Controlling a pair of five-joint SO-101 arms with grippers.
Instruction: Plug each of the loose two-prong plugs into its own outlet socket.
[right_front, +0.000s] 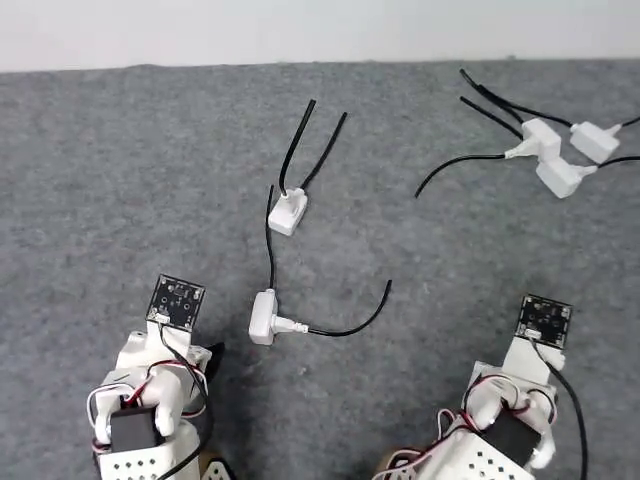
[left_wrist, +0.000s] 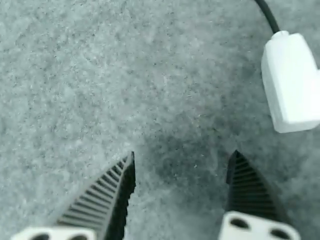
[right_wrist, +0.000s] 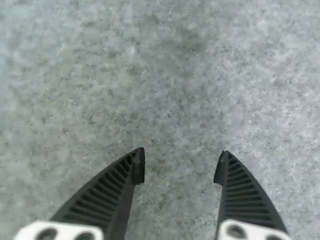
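Note:
A white plug block (right_front: 263, 316) lies on the grey mat in the middle of the high view, one black cable running back from it and another curving off to the right. A second white block (right_front: 287, 212) lies farther back with two black wires. Three more white blocks (right_front: 560, 160) with black cables cluster at the back right. My left gripper (left_wrist: 180, 165) is open just above the mat, with the near white block (left_wrist: 292, 82) off to one side of its fingers. My right gripper (right_wrist: 178, 167) is open over bare mat, holding nothing.
The grey mat (right_front: 120, 180) covers the whole table up to a pale wall at the back. The left arm (right_front: 160, 400) and the right arm (right_front: 510, 425) sit at the front edge. Loose black cables (right_front: 345, 325) trail between the blocks.

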